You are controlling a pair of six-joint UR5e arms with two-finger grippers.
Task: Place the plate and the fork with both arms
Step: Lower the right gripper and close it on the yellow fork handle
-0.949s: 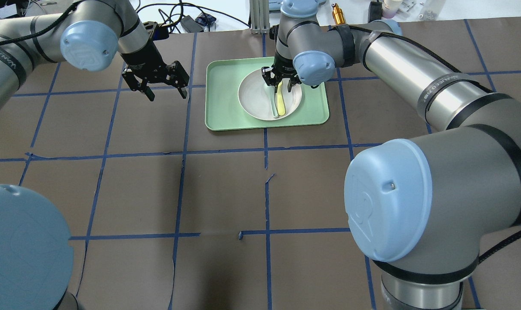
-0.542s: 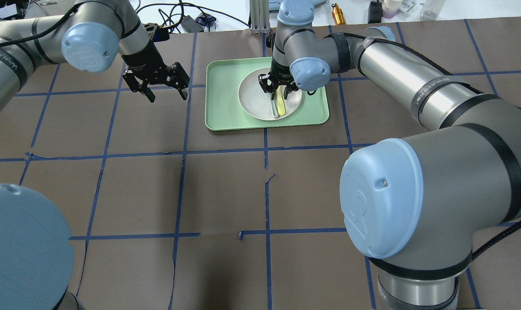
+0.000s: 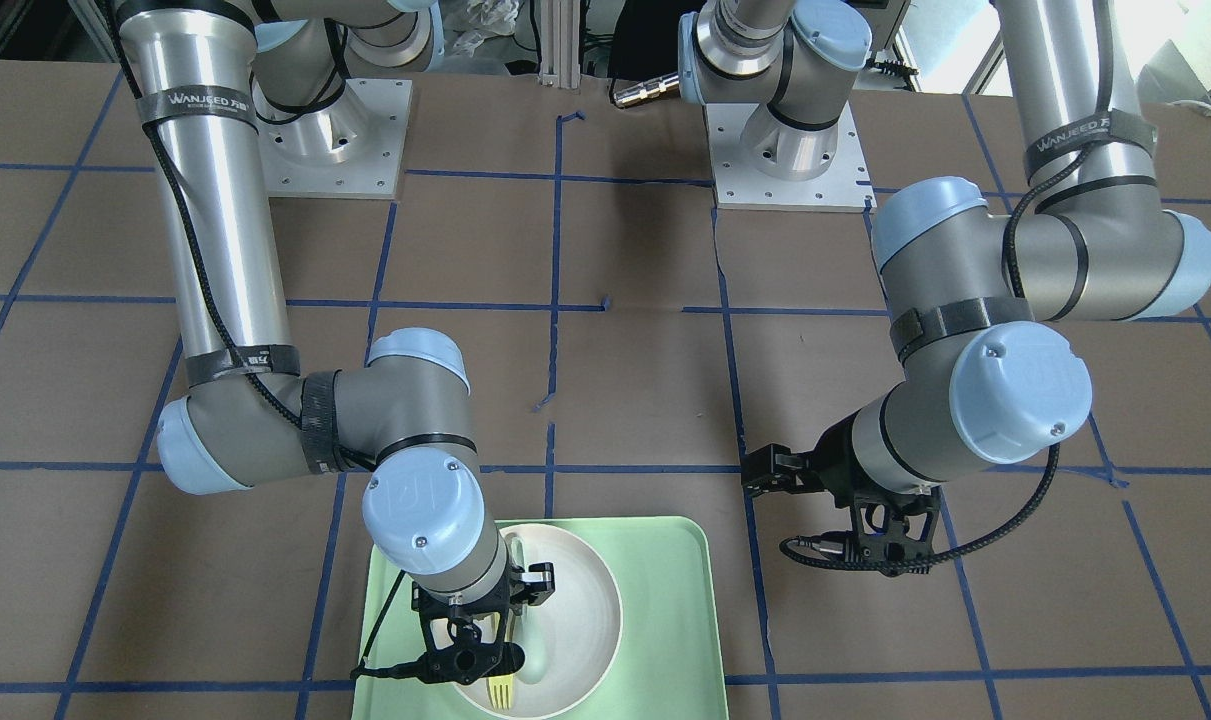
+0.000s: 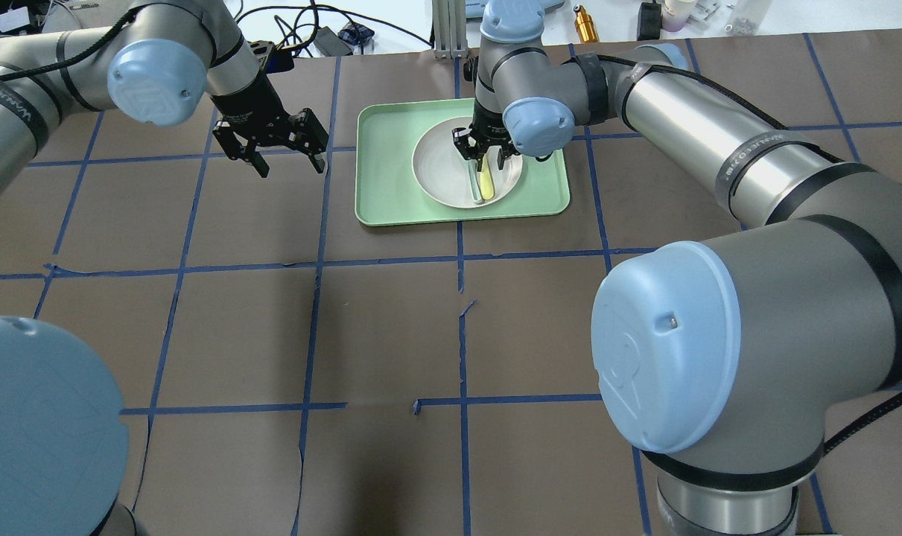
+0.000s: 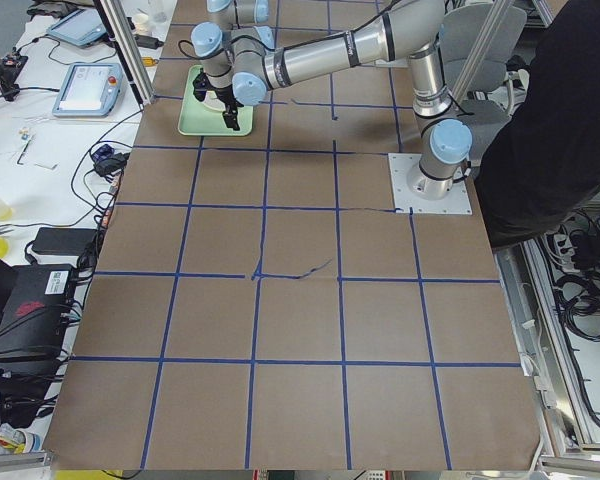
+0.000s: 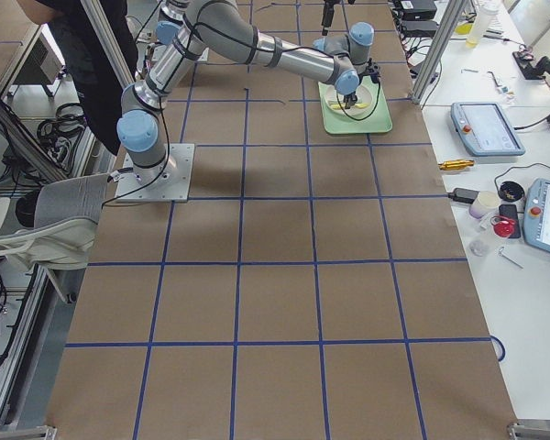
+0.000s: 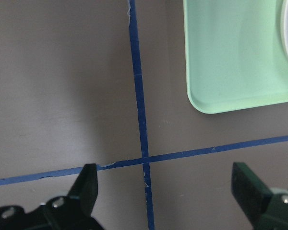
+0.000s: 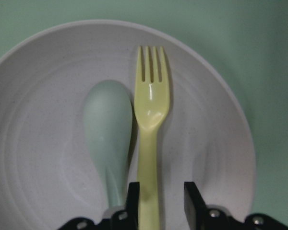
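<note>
fork (image 8: 149,120): in plate (image 8: 38,120) on tray (image 4: 383,171), long axis fore-aft, tines away from robot | right gripper (image 8: 162,189): slightly open astride handle | left gripper (image 7: 163,167): wide open over table (image 7: 62,72) | arm strap (image 3: 197,100): "WANJEED"

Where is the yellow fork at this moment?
In the right wrist view, the fork lies in the plate, just right of the spoon, its handle between the fingers of the right gripper.
</note>
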